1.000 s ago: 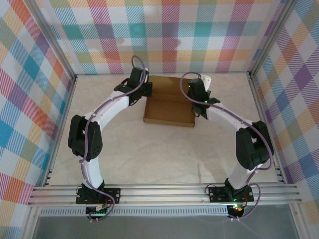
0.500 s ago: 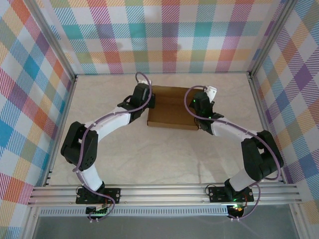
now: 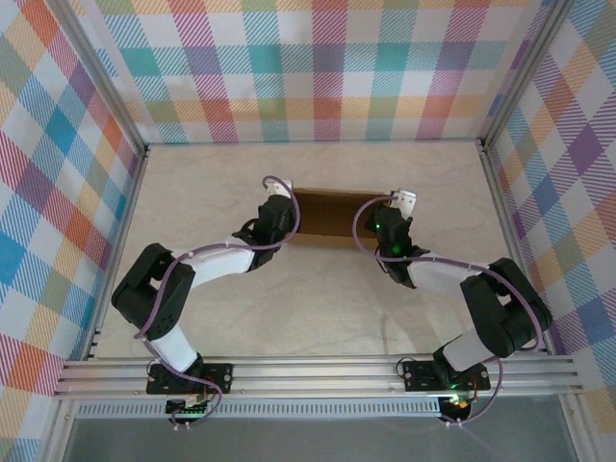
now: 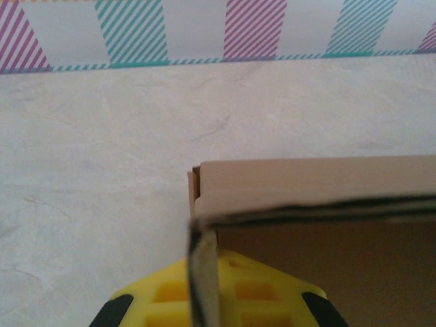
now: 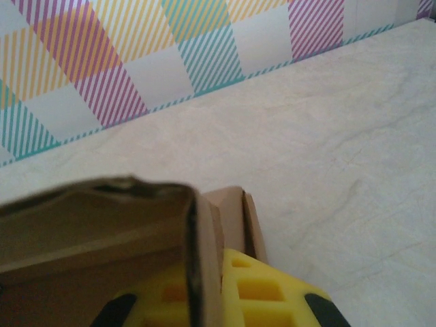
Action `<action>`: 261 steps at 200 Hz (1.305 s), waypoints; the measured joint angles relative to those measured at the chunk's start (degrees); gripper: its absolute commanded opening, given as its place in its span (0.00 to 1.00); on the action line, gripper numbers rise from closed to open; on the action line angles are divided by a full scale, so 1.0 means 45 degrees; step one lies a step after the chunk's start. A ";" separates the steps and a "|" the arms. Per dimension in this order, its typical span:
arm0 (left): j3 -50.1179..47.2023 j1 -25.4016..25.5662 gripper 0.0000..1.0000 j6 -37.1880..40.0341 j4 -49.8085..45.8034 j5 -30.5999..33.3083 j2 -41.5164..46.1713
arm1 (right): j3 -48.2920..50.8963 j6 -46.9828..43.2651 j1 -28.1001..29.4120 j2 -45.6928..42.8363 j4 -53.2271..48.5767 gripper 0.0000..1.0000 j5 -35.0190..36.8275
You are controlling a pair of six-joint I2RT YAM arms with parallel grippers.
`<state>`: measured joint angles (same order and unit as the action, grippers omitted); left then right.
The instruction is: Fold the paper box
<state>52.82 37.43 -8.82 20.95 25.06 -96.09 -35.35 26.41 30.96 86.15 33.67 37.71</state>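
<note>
Wrist close-ups: left gripper (image 4: 204, 296), right gripper (image 5: 204, 293) apparently clamp paper box (image 3: 332, 214) walls.

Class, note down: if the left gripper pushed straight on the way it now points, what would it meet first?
The box: the left gripper has its jaws shut on a side wall, with more cardboard directly ahead. Beyond lies the table, then likely the plaid wall, though depth is unclear.

paper box (image 4: 313, 184) cut at right edge, left fingers (image 4: 163, 300) cropped below
</note>
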 measured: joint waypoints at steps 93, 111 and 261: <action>-0.0325 0.0549 0.00 -0.0131 -0.0427 -0.0073 -0.0078 | 0.1647 -0.1569 0.0321 -0.2633 -0.0617 0.78 -0.1642; -0.0228 0.0627 0.00 -0.0131 -0.0432 -0.0073 -0.0189 | 0.1948 -0.1982 0.0355 -0.3891 -0.1200 0.83 -0.2006; 0.0374 0.0889 0.35 0.0282 -0.0996 -0.0257 -0.0957 | -0.4974 -0.1423 -0.0816 -0.3662 -1.0219 0.88 -0.3735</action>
<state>54.50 41.43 -7.55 16.47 23.90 -100.40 -57.74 20.01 27.29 69.67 -12.32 20.91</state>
